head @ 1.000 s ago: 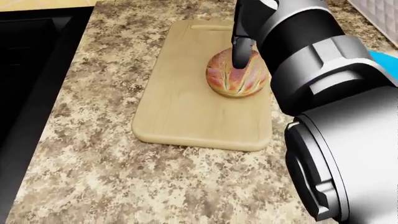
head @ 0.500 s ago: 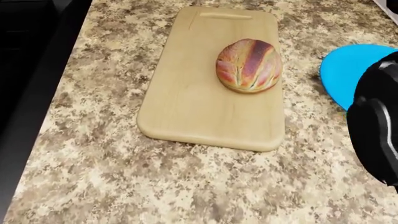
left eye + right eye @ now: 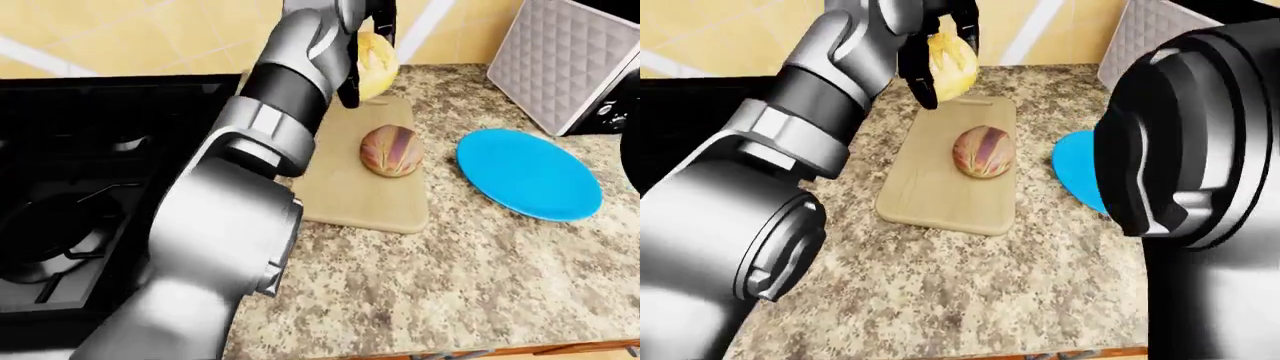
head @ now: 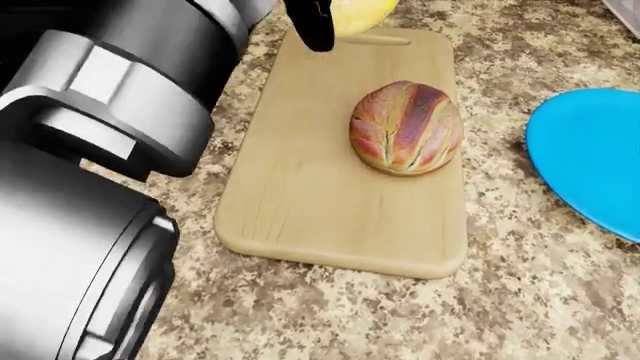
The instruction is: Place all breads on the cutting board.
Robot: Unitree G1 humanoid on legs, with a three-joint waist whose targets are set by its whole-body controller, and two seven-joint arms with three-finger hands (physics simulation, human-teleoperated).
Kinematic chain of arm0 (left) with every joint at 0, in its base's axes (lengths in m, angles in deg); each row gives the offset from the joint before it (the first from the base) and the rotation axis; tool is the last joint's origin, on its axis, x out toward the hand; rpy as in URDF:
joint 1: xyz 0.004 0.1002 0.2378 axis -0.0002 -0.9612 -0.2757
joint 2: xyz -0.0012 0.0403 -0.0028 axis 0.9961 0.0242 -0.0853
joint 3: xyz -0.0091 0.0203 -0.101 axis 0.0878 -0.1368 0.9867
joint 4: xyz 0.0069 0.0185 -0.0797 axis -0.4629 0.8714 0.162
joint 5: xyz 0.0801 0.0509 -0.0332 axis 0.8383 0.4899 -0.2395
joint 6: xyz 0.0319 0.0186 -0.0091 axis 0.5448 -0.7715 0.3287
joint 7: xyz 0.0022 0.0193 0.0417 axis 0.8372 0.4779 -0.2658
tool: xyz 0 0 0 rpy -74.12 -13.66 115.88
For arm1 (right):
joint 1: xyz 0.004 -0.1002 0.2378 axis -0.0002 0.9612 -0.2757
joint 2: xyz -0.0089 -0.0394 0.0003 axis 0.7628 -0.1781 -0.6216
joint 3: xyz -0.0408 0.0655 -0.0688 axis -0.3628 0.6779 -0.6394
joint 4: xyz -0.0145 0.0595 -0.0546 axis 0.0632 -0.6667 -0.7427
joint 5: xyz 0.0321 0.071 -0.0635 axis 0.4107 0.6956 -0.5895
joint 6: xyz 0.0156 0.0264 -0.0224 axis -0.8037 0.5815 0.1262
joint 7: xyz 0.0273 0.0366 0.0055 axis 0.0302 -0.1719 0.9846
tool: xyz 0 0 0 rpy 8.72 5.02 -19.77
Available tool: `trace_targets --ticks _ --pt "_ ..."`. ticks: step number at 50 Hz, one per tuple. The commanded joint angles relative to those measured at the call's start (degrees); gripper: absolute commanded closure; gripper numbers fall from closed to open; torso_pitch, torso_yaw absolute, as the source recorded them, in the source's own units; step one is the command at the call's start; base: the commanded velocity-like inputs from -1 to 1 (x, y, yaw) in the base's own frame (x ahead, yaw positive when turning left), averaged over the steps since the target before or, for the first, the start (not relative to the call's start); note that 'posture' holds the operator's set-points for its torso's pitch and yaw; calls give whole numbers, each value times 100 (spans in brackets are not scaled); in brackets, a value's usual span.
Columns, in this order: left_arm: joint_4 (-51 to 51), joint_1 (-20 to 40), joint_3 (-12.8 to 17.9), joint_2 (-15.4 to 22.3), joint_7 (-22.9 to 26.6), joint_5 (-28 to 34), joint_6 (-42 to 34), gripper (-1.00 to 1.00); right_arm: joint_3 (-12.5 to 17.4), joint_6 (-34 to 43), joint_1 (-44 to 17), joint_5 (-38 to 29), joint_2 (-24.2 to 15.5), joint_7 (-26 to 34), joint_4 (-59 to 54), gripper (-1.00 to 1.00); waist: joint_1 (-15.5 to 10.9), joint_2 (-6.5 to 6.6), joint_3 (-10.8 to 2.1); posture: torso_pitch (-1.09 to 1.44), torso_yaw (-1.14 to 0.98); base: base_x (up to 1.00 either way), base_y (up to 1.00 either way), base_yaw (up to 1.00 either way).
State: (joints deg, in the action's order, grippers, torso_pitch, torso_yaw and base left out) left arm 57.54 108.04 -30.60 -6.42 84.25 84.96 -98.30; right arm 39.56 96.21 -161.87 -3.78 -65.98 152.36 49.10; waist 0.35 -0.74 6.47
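A round brown-crusted loaf [image 4: 406, 127] lies on the wooden cutting board [image 4: 300, 172], toward its right side. My left hand [image 3: 945, 56] is shut on a pale yellow bread [image 3: 951, 66], with dark fingers [image 3: 923, 84] curled round it. It holds the bread in the air over the board's top end, near the handle slot. In the head view only the lower edge of that yellow bread [image 4: 360, 13] shows at the top. My left arm fills the left side of every view. My right forearm [image 3: 1200, 135] looms at the right of the right-eye view; its hand is out of sight.
A blue plate [image 3: 528, 174] lies on the speckled granite counter [image 3: 470, 277] right of the board. A grey quilted appliance [image 3: 570, 60] stands at the top right. A black stove [image 3: 70, 187] occupies the left.
The right hand, which rested on the brown loaf a second ago, has drawn back out of the head view. My left arm has come in carrying the yellow bread.
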Motion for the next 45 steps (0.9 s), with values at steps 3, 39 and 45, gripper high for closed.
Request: trace_targets --ticks 3,39,45 --pt "-520 -246 -245 -313 66 182 134 100 91 -176 -336 -227 -95 150 -246 -100 -10 -34 -134 0 0 0 0 0" --pt "-384 -822 -95 98 -52 589 237 100 259 -203 38 -529 8 363 161 -100 6 9 -179 0 0 0 0 0" --pt "-365 -740 -53 69 -48 553 158 -100 258 -177 100 -556 6 397 244 -100 4 9 -189 0 0 0 0 0"
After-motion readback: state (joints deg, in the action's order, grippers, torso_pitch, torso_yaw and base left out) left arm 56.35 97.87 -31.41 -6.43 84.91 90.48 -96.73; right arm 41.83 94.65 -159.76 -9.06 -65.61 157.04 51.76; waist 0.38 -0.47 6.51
